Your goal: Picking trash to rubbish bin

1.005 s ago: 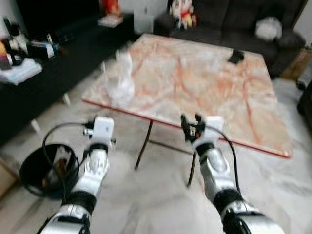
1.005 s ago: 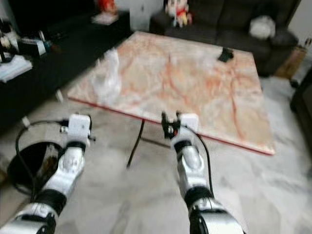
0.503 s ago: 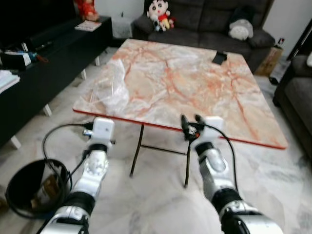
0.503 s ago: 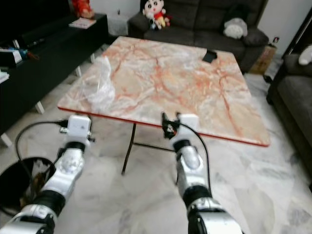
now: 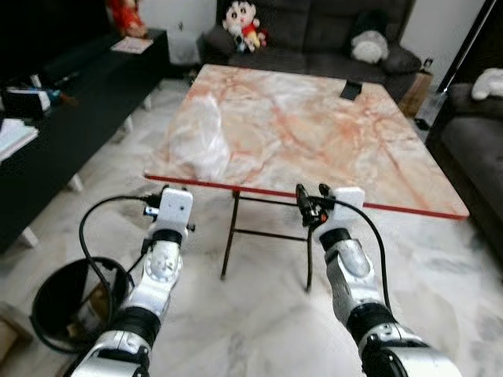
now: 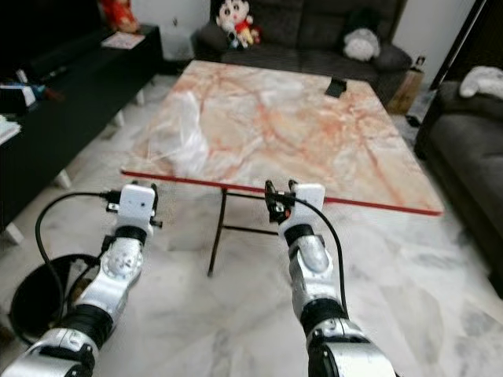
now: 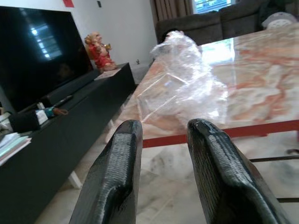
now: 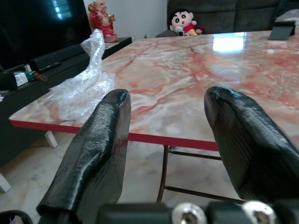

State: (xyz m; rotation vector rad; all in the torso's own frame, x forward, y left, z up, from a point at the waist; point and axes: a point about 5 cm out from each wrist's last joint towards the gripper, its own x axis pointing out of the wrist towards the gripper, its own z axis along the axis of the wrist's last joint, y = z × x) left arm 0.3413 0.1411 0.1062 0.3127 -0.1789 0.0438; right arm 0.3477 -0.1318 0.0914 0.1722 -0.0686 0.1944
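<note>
Both grippers — left gripper (image 5: 167, 206) and right gripper (image 5: 311, 198) — hang parted and empty short of the table (image 5: 377, 157). I've stepped closer since a second ago; the plastic wrap (image 5: 196, 145) lies near the table's front-left edge, bin (image 5: 59, 302) beside me.

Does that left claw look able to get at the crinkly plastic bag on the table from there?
Probably yes: the left claw is open and aimed at the plastic bag near the table edge, with nothing between, though it must move closer.

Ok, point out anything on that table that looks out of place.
A crumpled clear plastic bag lies loose near the left front edge of the marble table; it looks like litter. A small dark object sits at the far side.
</note>
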